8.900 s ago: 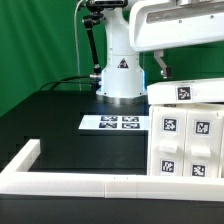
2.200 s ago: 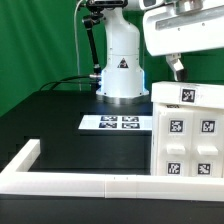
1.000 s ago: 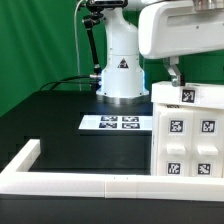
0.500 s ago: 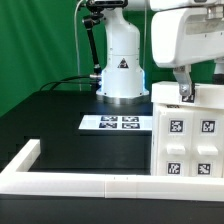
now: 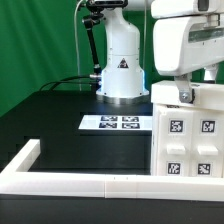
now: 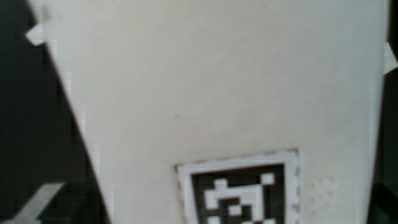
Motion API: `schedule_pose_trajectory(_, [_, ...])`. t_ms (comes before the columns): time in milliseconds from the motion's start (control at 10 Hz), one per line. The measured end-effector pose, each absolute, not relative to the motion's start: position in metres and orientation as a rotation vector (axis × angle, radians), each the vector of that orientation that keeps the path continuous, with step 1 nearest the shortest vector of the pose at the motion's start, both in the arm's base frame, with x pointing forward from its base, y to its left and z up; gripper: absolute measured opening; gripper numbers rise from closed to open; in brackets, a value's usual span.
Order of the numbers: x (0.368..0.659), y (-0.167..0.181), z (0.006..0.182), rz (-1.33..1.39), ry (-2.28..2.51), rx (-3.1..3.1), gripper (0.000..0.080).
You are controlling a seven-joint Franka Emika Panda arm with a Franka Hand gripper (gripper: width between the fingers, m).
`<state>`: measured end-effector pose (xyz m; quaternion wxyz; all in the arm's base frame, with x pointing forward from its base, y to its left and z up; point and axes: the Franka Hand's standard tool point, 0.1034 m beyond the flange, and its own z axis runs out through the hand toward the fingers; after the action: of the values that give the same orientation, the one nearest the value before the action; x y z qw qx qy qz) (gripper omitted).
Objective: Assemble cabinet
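The cabinet [image 5: 188,135] is seen standing on the black table [image 5: 60,125] at the exterior view's right, partly cut off by the frame edge. Its front face shows two drawer fronts side by side, each with two tags, seated flush as far as can be told, and a single tag is carried on its top surface. On this evidence the body and drawers are judged to be assembled; any remaining work is judged to be limited to a final press, adjustment or release at the top, though the side beyond the frame cannot be checked.

The gripper [image 5: 184,94] is positioned directly over the top of the cabinet, with one light grey fingertip visible just at or touching the top panel near the tag. The fingers are spread wide, but whether they are closed on anything cannot be told. In the wrist view the frame is filled by a white panel of the cabinet [image 6: 214,100] with one tag; the fingers show only at the lower left and right edges.

Further out, the marker board [image 5: 112,123] lies flat on the table, well apart from the cabinet's base toward the exterior view's left. A long white rail [image 5: 70,182] borders the near table edge. The arm's base [image 5: 120,75] stands behind, before a green backdrop [image 5: 35,40].
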<state>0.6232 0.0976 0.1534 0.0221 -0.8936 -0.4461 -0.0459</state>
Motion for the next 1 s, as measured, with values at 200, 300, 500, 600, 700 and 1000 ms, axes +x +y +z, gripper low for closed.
schedule_pose_trajectory(200, [0.6234,0.0974,0.1534,-0.141,-1.329,-2.792,0.0560])
schedule_pose_trajectory(300, [0.6234,0.0971,0.1534,-0.141,-1.327,-2.793,0.0560])
schedule_pose_trajectory(500, [0.6247,0.0976,0.1535,-0.152,-1.009,-2.908,0.0560])
schedule_pose_trajectory(600, [0.6252,0.0976,0.1533,-0.155,-0.847,-2.955,0.0560])
schedule_pose_trajectory(700, [0.6258,0.0977,0.1536,-0.154,-0.690,-2.990,0.0560])
schedule_pose_trajectory(1000, [0.6275,0.0964,0.1542,-0.153,-0.338,-3.041,0.0561])
